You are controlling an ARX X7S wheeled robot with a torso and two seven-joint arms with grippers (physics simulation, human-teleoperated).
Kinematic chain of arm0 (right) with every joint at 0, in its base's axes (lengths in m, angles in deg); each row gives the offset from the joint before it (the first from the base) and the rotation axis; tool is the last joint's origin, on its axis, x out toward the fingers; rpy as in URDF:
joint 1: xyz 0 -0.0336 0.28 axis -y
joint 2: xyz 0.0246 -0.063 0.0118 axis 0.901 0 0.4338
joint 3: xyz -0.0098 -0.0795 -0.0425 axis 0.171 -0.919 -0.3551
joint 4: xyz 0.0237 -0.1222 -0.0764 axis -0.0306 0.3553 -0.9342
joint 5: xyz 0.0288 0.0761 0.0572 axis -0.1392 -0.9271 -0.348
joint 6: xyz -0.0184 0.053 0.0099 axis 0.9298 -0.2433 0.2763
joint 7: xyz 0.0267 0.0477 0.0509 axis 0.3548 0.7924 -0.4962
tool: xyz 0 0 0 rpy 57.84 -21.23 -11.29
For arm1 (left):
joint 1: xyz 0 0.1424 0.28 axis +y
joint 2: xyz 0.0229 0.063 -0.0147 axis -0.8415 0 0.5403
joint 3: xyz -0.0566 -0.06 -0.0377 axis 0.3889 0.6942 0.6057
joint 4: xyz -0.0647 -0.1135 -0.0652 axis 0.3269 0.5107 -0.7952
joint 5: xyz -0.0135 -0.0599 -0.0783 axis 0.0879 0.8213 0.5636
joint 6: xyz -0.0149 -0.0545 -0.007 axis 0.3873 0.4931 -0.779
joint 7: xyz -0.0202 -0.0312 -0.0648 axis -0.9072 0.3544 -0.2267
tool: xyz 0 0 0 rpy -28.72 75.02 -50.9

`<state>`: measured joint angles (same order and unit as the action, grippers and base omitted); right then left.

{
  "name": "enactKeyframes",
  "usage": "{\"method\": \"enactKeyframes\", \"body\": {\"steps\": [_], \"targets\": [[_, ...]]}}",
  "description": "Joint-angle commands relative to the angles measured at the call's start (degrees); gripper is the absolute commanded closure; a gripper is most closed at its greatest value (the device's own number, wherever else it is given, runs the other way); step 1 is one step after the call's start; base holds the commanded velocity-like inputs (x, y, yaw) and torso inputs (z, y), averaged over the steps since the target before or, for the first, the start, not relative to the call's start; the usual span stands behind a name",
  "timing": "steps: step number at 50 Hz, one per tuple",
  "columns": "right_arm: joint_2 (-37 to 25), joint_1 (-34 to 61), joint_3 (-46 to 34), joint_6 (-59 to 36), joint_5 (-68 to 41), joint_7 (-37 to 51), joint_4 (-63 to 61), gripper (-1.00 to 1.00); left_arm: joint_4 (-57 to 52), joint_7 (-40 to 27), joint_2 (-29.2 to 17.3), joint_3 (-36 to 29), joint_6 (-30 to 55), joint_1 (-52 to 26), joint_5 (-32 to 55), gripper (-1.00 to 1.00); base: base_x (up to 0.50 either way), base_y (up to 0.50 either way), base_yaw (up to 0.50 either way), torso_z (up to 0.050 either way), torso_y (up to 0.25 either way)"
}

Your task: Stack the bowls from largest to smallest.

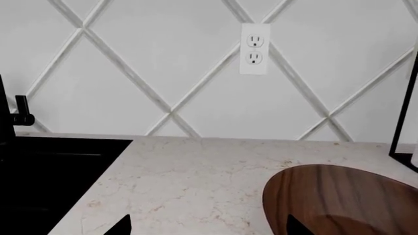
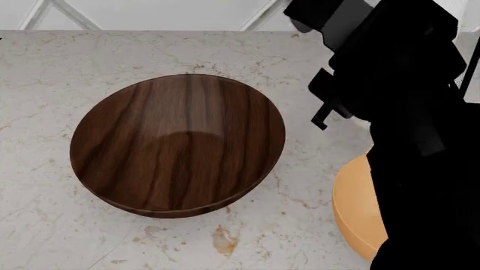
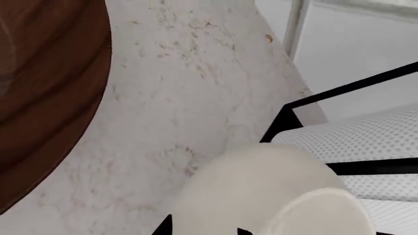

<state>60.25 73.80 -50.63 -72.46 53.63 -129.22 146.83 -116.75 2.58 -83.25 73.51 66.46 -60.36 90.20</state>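
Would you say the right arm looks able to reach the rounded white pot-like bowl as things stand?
Probably yes. In the right wrist view the rounded white pot-like bowl sits just ahead of the right gripper, with nothing between them; the paper-towel stand is beyond it.

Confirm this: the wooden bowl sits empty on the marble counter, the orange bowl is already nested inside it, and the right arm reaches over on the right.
Not quite. The orange bowl is not nested in the wooden bowl; the head view shows it standing apart on the marble counter, partly hidden by the right arm. The wooden bowl is indeed empty.
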Motion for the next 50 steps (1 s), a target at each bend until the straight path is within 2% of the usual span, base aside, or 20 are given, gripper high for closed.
{"method": "enactKeyframes", "body": {"steps": [1, 5, 8, 14, 20, 28, 31, 34, 42, 45, 50], "targets": [[-2.42, 3.98, 2.06, -7.62, 2.99, -2.04, -12.45, 1.0, 0.47, -0.01, 0.53, 1.48, -1.82, 0.08, 0.31, -1.0, 0.0, 0.0, 0.0, 0.0, 0.0], [-7.66, 4.85, 2.2, -17.92, 1.69, -1.82, -29.1, 1.0, 0.29, -0.25, 0.51, 1.22, -1.96, 0.04, 0.57, -1.0, 0.0, 0.0, 0.0, 0.0, 0.0], [-8.92, 5.32, 2.93, -21.39, 0.62, -1.76, -35.3, 1.0, 0.21, -0.53, 0.4, 1.08, -2.05, -0.03, 0.99, -1.0, 0.0, 0.0, 0.0, 0.0, 0.0], [-9.02, 5.97, 5.24, -25.61, -2.14, -2.29, -43.43, 1.0, 0.37, -0.77, 0.04, 1.19, -2.32, -0.06, 1.35, -1.0, 0.0, 0.0, 0.0, 0.0, 0.0], [-6.3, 5.65, 8.35, -28.16, -5.05, -2.01, -47.26, 1.0, 0.68, 0.04, -0.11, 1.63, -2.73, 0.24, 0.66, -1.0, 0.0, 0.0, 0.0, 0.0, 0.0], [-1.42, 4.15, 9.89, -26.51, -6.2, -1.38, -45.2, 1.0, 1.15, 0.48, -0.24, 2.13, -3.28, 0.56, 0.43, -1.0, 0.0, 0.0, 0.0, 0.0, 0.0], [1.03, 3.81, 9.6, -23.82, -6.12, -2.34, -41.68, 1.0, 1.09, -0.23, -0.54, 2.29, -3.5, 0.4, 1.7, -1.0, 0.0, 0.0, 0.0, 0.0, 0.0], [5.81, 4.92, 9.4, -18.58, -5.18, -3.32, -32.02, 1.0, 0.88, -0.59, -0.85, 2.51, -3.77, 0.28, 3.02, -1.0, 0.0, 0.0, 0.0, 0.0, 0.0], [6.53, 9.17, -8.37, -9.92, -29.47, 5.72, -26.72, 1.0, 0.94, -1.25, -1.57, 3.27, -4.45, 0.36, 5.09, -1.0, 0.0, 0.0, 0.0, 0.0, 0.0], [6.54, 9.05, -10.8, -8.98, -32.71, 7.03, -27.12, 1.0, 0.76, -1.49, -1.61, 3.2, -4.62, 0.39, 5.57, -1.0, 0.0, 0.0, 0.0, 0.0, 0.0], [6.54, 7.33, -11.57, -8.48, -32.04, 6.54, -26.88, 1.0, 1.12, -2.29, -2.81, 4.22, -5.27, 0.09, 7.68, -1.0, 0.0, 0.0, 0.0, 0.0, 0.0]]}}
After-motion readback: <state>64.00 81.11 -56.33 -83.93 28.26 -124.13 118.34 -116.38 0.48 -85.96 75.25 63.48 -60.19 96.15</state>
